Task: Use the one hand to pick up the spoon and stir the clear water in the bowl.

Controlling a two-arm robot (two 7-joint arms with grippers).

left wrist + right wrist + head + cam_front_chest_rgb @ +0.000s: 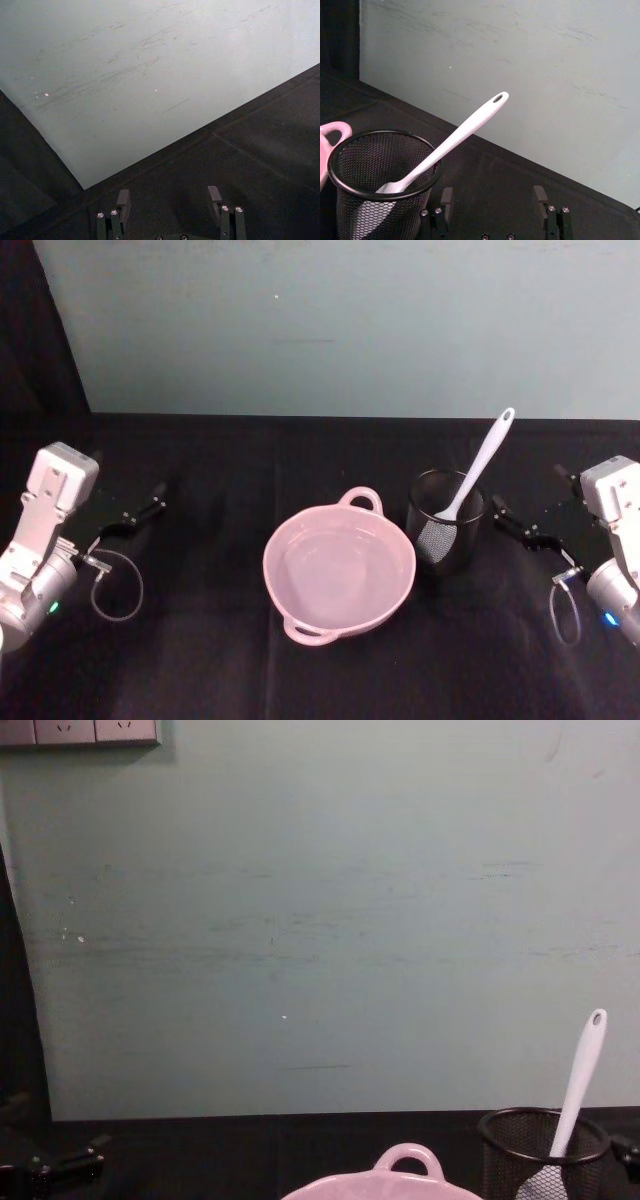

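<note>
Unstarted. Long white plastic spoon point(480, 465) leaning in black wire-mesh cup point(445, 525), right of pale pink bowl point(338, 570). Near cup, right pincer point(491, 195) spread, empty; left pincer point(169, 197) spread, parked far left. Pending: pickup, stirring.

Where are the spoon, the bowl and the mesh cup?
spoon point(481, 464), head view, middle of the handle.
bowl point(274, 556), head view, left rim.
mesh cup point(445, 542), head view, front wall.

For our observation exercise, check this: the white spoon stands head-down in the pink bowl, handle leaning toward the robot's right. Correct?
No. The head view shows the spoon standing head-down in the black mesh cup beside the pink bowl; its handle leans toward the robot's right.
</note>
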